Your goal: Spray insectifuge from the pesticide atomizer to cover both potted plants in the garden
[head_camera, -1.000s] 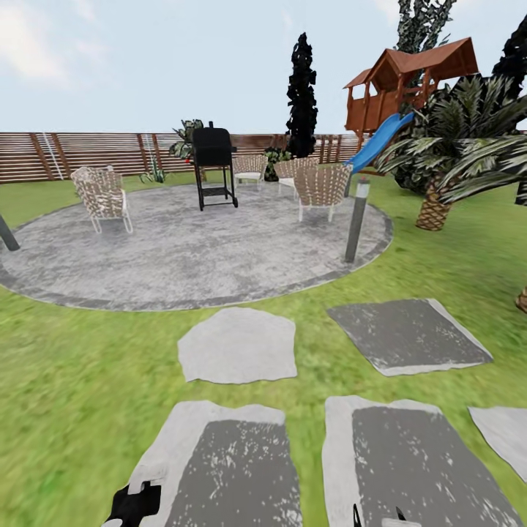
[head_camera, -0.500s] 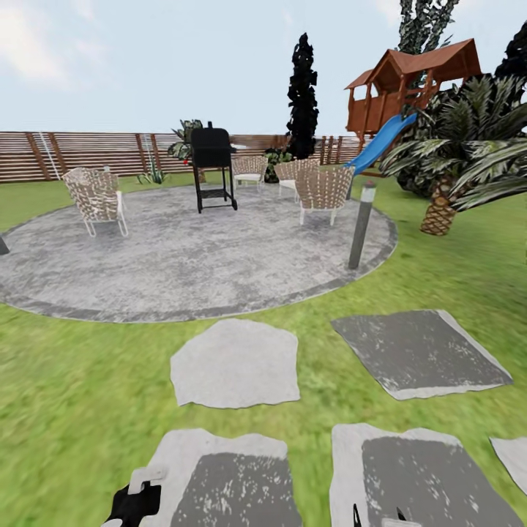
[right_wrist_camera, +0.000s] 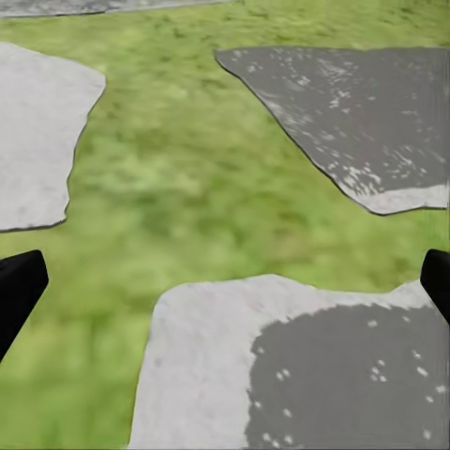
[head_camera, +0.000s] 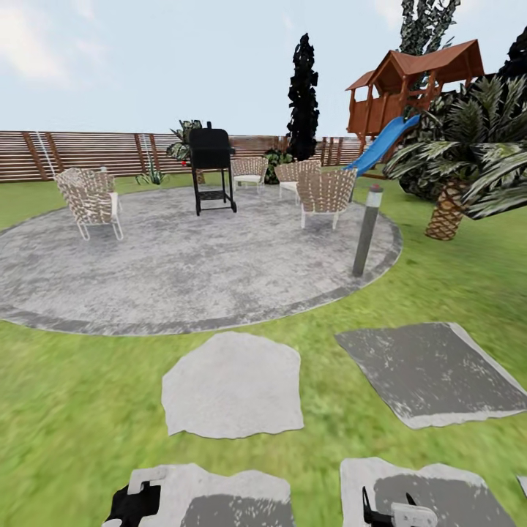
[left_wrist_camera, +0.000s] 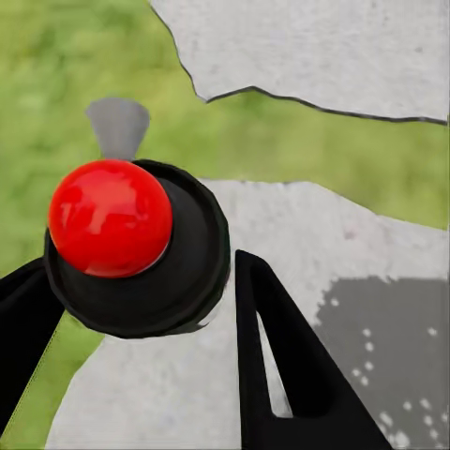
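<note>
The pesticide atomizer (left_wrist_camera: 110, 217), with a dark round body, a red top and a small grey nozzle, sits between the two black fingers of my left gripper (left_wrist_camera: 141, 281), which is shut on it. That gripper (head_camera: 134, 503) hangs low over a stepping stone at the bottom left of the head view. My right gripper (right_wrist_camera: 225, 281) is open and empty, its fingertips spread wide above grass and stone; it also shows as the right gripper (head_camera: 391, 514) at the bottom right. One potted plant (head_camera: 151, 177), a low green rosette, stands far off by the fence.
The round grey patio (head_camera: 183, 271) lies ahead with wicker chairs (head_camera: 89, 201), a black grill (head_camera: 212, 167) and a grey bollard lamp (head_camera: 367, 230) at its right rim. Stepping stones (head_camera: 233, 384) cross the lawn. Palms (head_camera: 457, 176) and a wooden playhouse with a slide (head_camera: 410, 80) stand at the right.
The whole view has shifted: the camera has moved forward, so the patio is nearer and the stepping stones have slid down the picture. More of my right gripper shows.
</note>
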{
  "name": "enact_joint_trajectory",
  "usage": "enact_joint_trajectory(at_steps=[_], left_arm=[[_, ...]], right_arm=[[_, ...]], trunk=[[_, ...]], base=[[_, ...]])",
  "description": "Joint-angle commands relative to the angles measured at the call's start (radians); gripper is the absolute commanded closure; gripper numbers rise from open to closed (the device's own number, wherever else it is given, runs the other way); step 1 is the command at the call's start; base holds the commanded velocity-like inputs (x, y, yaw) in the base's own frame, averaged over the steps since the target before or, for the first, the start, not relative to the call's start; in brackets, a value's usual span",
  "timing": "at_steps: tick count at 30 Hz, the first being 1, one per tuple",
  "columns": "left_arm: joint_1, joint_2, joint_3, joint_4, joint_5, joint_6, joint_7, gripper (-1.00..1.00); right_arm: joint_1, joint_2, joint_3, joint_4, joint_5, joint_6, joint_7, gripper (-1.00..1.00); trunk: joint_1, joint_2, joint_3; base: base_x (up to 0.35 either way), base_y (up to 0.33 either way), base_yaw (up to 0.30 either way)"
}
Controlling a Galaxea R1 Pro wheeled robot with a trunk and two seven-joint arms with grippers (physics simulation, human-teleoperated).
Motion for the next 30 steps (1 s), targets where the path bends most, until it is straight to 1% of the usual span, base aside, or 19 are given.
enact_joint_trajectory(at_steps=[1,4,7,30], left_arm=[[-0.001,0.0,0.004,0.001,-0.011,-0.004,0.003,1.0],[-0.001,0.0,0.004,0.001,-0.011,-0.004,0.003,1.0],[-0.001,0.001,0.004,0.001,-0.011,-0.004,0.003,1.0],[0.001,0.0,0.004,0.004,-0.009,-0.004,0.004,1.0]], right_arm=[[-0.001,-0.001,0.001,0.001,0.004,-0.003,-0.004,-1.0],[-0.001,-0.001,0.001,0.002,0.004,-0.003,-0.004,-1.0],[-0.001,0.0,0.001,0.002,0.004,-0.003,-0.004,-1.0],[-0.001,0.003,0.002,0.004,0.005,-0.002,-0.004,-1.0]], trunk=[[0.0,0.0,-0.001],[0.0,0.0,-0.001],[0.0,0.0,-0.002],[0.0,0.0,-0.014]], base=[[0.339,0.0,0.0],[0.339,0.0,0.053],[0.339,0.0,0.202],[0.339,0.0,0.258]])
